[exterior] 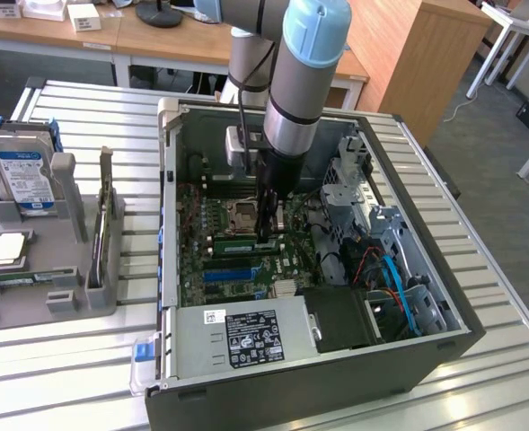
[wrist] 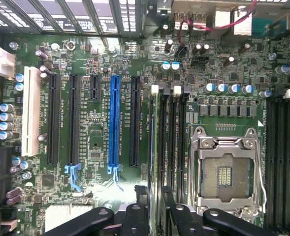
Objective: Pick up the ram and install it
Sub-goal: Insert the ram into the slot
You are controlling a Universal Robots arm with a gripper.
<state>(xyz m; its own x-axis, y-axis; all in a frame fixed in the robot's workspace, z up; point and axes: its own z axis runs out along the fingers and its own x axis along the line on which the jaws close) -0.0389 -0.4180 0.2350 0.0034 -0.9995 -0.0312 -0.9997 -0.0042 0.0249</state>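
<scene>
Slatted metal table (exterior: 84,377) with an open PC case (exterior: 291,395) lying on it, side panel off. Your arm (exterior: 304,72) reaches straight down into the case over the motherboard (wrist: 90,123). The empty CPU socket (wrist: 226,174) sits just beside the memory slots (wrist: 170,137).

The gripper (wrist: 157,211) hangs low over those slots, fingers spread to either side of one slot line. I see no pinch on anything.

The ram (exterior: 237,241) is the thin green stick standing on edge in the slot row beside the socket, right at the fingertips. I can't tell if it is fully seated or if the latches are closed.

Handling, as a judgement: it's light, stiff and thin, with little give, and the chips and contact edge damage easily. Hold it across the flat faces near the middle of the top edge, or by the short ends. Keep off the contacts and keep it square to the slot, since a tilt would likely jam it.
</scene>
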